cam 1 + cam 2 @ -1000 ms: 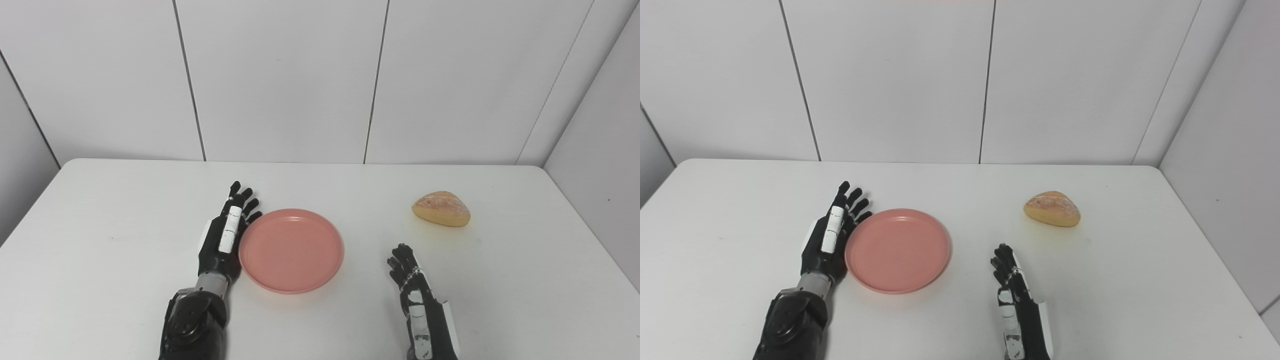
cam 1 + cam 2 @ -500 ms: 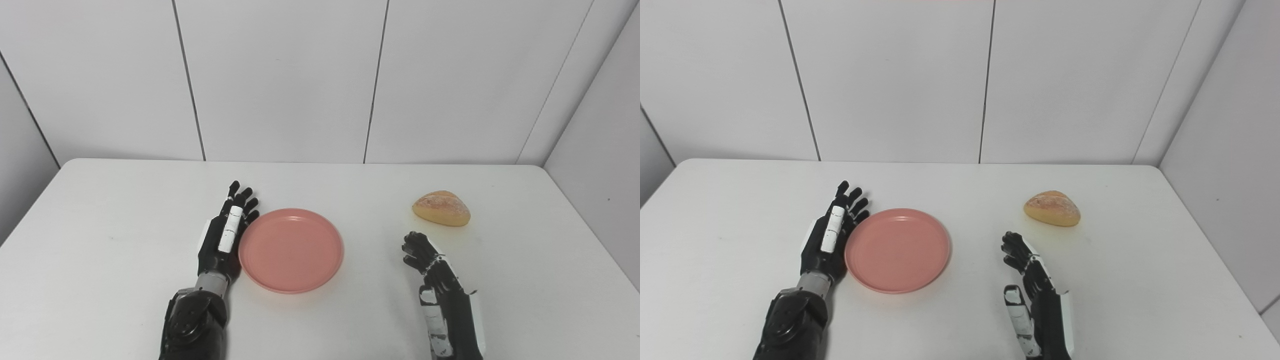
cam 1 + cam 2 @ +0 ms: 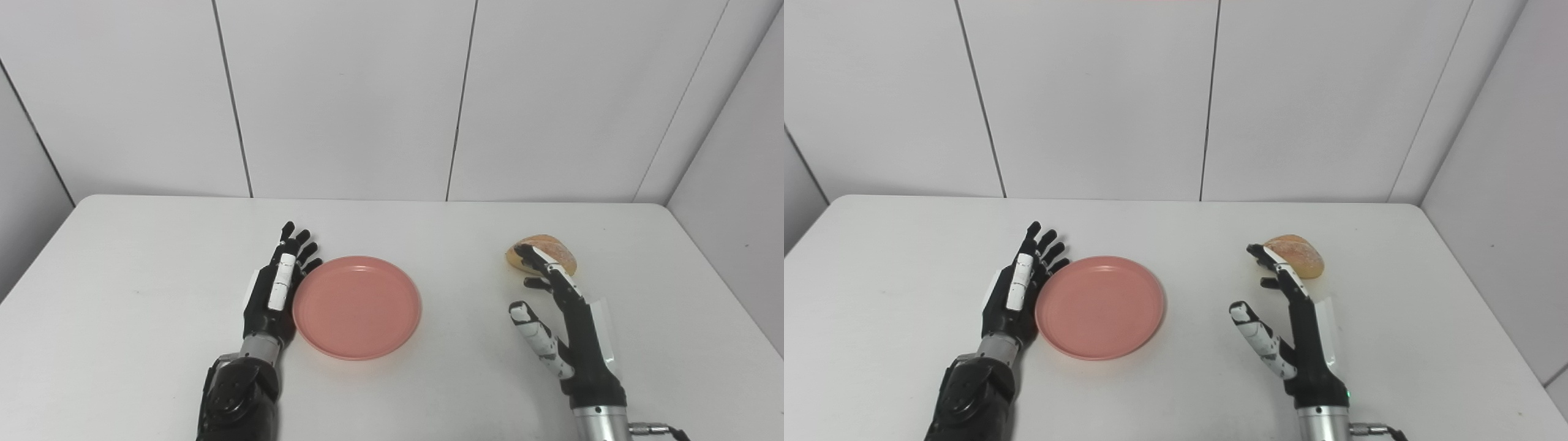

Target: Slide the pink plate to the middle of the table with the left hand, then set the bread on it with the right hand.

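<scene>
Your left hand: fingers spread flat, empty, against pink plate mid-bench. Your right hand: fingers splayed, empty, tips reaching over bread, bench right.

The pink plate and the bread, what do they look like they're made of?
The plate looks like matte plastic: even salmon color, smooth surface, low molded rim, no glaze shine. The bread has a golden-brown, speckled crust like a real baked roll, though a foam or plastic replica can't be ruled out from this look.
</scene>
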